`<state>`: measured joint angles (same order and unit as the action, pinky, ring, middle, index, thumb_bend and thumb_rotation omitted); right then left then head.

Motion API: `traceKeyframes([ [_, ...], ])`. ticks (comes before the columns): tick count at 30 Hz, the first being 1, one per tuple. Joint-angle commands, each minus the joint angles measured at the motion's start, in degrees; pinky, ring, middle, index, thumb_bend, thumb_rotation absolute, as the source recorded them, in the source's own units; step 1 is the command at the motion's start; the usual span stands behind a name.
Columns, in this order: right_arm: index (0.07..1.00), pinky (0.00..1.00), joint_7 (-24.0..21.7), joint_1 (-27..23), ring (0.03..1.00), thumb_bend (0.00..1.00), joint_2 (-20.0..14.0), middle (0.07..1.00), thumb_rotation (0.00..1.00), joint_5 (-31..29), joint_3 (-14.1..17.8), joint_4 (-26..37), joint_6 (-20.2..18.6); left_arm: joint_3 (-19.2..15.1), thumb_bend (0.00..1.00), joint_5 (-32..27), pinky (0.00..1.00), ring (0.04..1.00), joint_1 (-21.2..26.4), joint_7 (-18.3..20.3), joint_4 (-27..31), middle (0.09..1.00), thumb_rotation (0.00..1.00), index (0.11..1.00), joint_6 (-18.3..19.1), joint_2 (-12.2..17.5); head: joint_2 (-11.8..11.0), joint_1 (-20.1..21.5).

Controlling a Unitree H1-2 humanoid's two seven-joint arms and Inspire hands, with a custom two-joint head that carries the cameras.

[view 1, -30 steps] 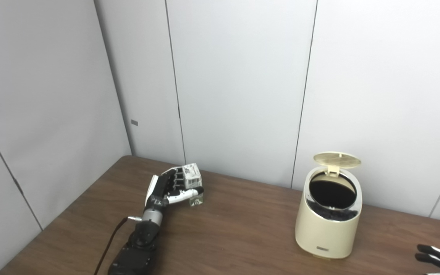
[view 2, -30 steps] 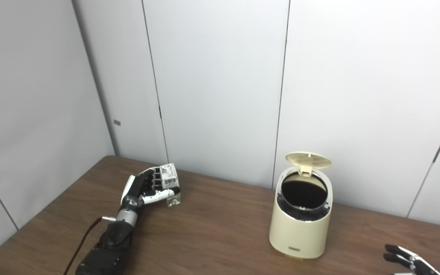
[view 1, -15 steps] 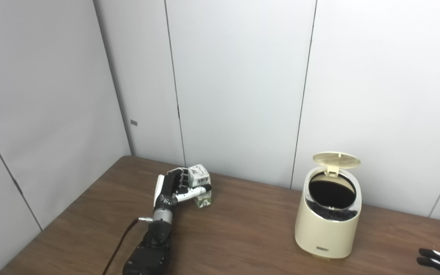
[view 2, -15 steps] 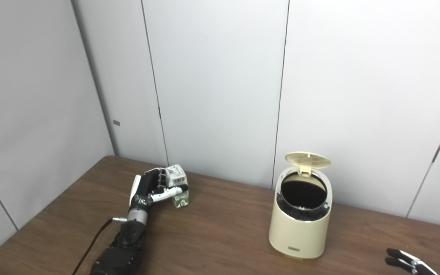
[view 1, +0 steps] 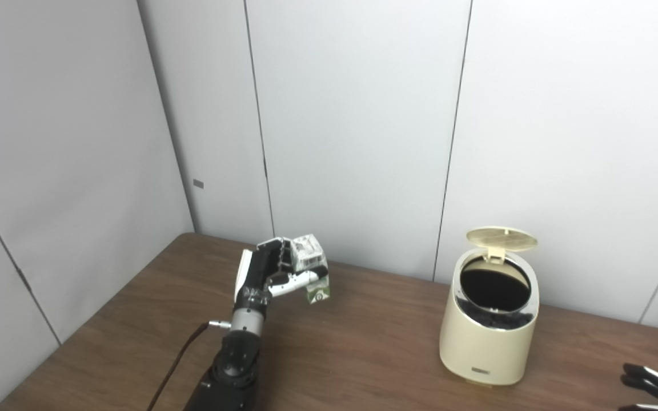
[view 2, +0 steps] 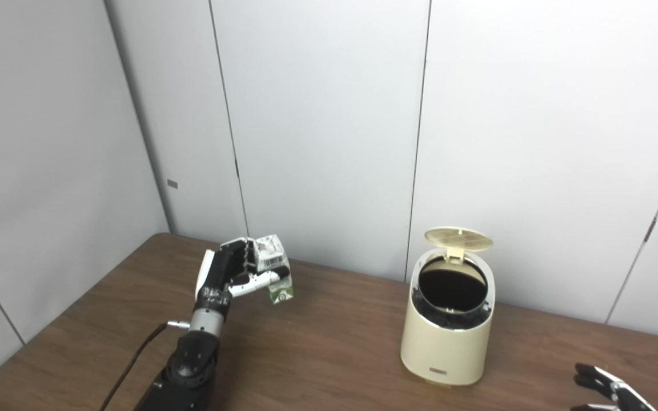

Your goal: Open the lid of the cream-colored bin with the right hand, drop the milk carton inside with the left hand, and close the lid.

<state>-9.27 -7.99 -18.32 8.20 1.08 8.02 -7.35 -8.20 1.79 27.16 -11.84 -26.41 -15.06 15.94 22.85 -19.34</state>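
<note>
My left hand (view 1: 275,271) is shut on the small white-and-green milk carton (view 1: 313,272), held tilted just above the brown table (view 1: 363,354) at the back left. The cream-colored bin (view 1: 489,328) stands at the right with its round lid (view 1: 501,235) flipped up at the back and its dark inside showing. The carton is well to the left of the bin. At the bottom right corner only the fingertips of my right hand (view 1: 652,388) show, spread apart and holding nothing, in front of and to the right of the bin.
Grey wall panels (view 1: 357,125) close off the table along the back and the left side. A dark cable (view 1: 172,365) runs along my left forearm.
My left hand has lifted the milk carton and carried it to the right, toward the bin. The right hand has stayed low at the bottom right corner. The bin's lid stays up.
</note>
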Motion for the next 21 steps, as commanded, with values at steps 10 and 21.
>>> traceKeyframes([
  [10,0.885,0.57,0.68,-2.69,0.755,0.82,2.46,0.873,0.14,-1.10,0.72,3.80,-2.46,0.33,0.52,1.91,0.43,0.509,-0.67,0.86,21.85,0.482,0.00,0.512,9.91,-3.41,0.58,3.55],
  [21,0.940,0.76,0.97,-2.86,0.828,0.77,2.92,0.915,0.01,-0.15,-0.01,5.25,-2.53,3.38,0.52,1.11,0.44,0.513,-1.42,6.11,32.87,0.480,0.00,0.514,14.36,-7.24,1.33,8.15],
])
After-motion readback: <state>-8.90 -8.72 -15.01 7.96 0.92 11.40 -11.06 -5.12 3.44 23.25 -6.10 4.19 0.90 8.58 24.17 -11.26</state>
